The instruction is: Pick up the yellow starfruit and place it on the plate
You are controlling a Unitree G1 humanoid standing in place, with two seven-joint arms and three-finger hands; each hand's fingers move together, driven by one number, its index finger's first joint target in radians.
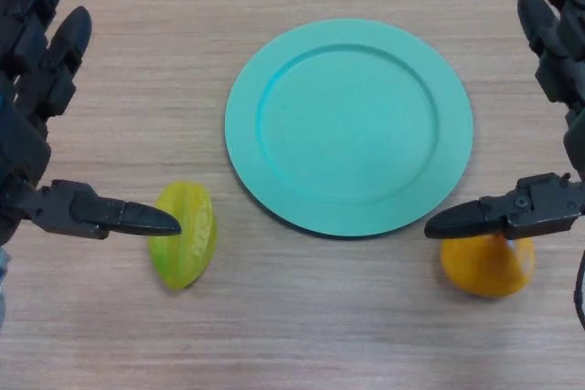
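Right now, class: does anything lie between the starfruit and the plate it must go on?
Nothing visible does. The starfruit lies on bare table left of the plate, with the left hand open beside it. The orange fruit sits off to the plate's right.

Yellow-green starfruit (186,235), plain teal plate (274,70), orange fruit (489,267), pale wood-grain table (292,335), black hands

One starfruit (186,234), one orange fruit (489,267), one plate (274,70), two hands
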